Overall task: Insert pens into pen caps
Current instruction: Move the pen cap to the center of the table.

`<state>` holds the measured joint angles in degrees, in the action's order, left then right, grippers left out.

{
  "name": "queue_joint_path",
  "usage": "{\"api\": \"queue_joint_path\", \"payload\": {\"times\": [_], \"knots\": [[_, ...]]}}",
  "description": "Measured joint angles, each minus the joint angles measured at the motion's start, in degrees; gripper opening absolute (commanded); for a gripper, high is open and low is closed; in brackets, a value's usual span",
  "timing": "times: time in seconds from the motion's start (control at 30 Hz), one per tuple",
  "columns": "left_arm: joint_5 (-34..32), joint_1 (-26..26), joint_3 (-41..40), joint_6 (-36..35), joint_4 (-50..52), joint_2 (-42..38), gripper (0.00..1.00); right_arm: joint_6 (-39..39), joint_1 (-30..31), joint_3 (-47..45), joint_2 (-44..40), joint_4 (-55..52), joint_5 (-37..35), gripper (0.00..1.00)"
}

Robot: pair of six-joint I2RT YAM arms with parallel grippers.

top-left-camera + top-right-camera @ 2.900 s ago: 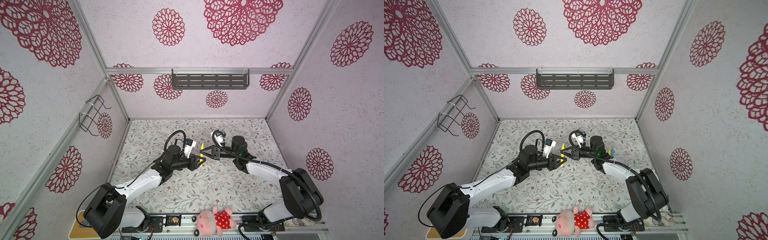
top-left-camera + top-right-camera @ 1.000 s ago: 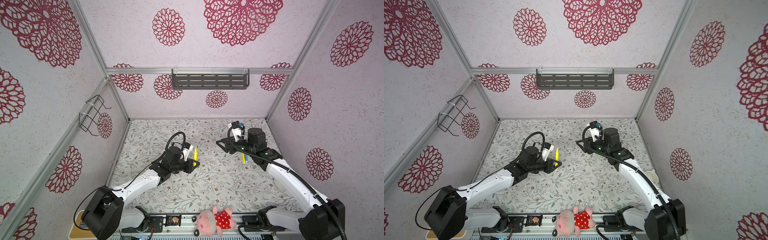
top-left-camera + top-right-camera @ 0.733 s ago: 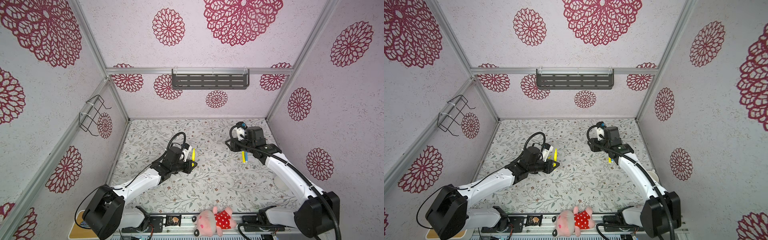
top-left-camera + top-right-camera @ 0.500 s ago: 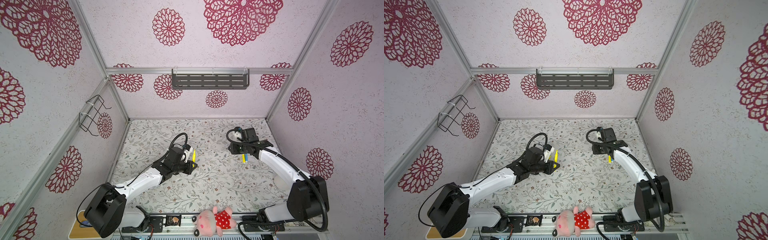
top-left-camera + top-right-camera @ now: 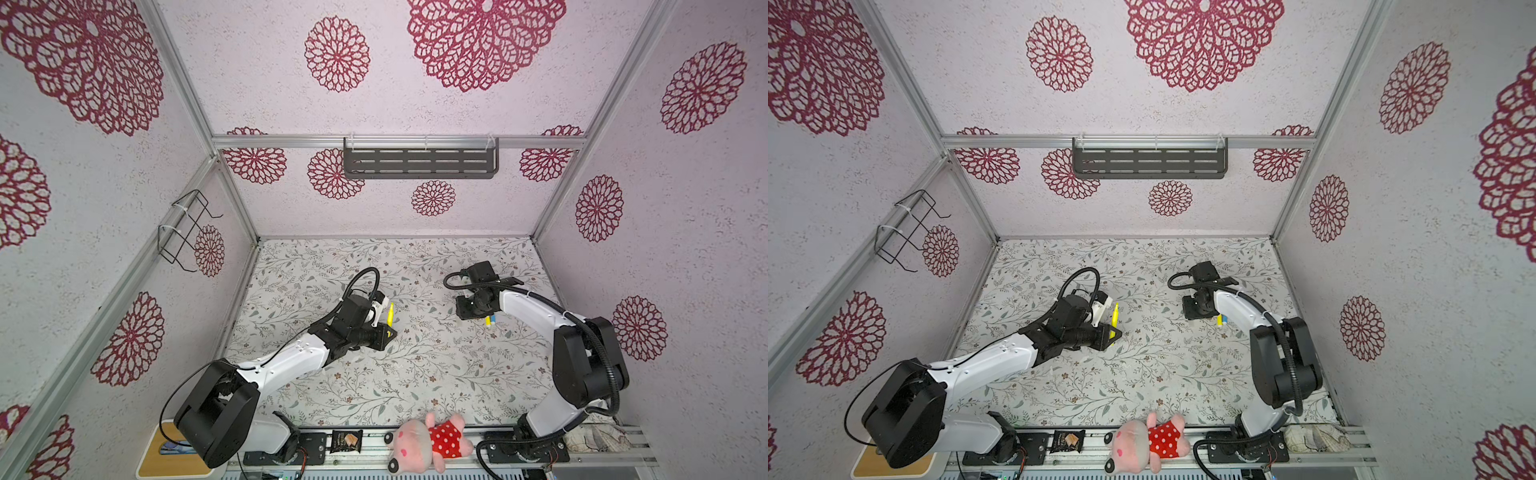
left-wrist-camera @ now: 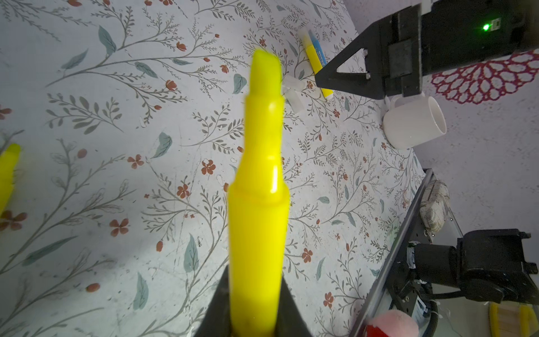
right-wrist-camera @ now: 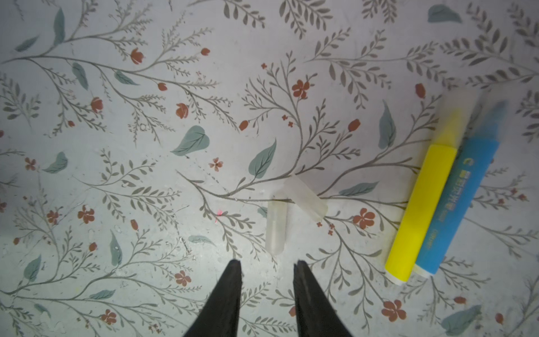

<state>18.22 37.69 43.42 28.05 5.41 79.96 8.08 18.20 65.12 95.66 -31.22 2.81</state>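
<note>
My left gripper (image 6: pixel 254 287) is shut tight on a yellow pen (image 6: pixel 258 204) over the middle of the table (image 5: pixel 415 374). My right gripper (image 7: pixel 267 267) is a little open and empty, above two pen caps (image 7: pixel 275 227) nearer the table's right edge.

On your counter (image 5: pixel 415 374), two pen caps (image 7: pixel 275 227) lie touching, just off the right end effector (image 7: pixel 267 264). To their right a pair of pens (image 7: pixel 420 210) lies side by side. The left end effector (image 5: pixel 385 332) holds a third pen (image 5: pixel 390 314) over mid-counter.
</note>
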Motion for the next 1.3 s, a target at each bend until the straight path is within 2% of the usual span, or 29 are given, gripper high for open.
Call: {"api": "queue_joint_path", "payload": {"times": [0.43,0.7,1.3], "knots": [[0.2,0.1,1.3,-0.8,0.3,0.8,0.00,-1.0,1.0,1.3,7.3,0.2,0.2,0.34],[0.2,0.1,1.3,-0.9,0.5,0.8,0.00,-1.1,1.0,1.5,7.8,1.4,0.5,0.38],[0.0,0.1,1.3,-0.9,0.5,0.7,0.00,-1.5,4.2,1.5,8.5,2.9,6.4,0.38]]}}
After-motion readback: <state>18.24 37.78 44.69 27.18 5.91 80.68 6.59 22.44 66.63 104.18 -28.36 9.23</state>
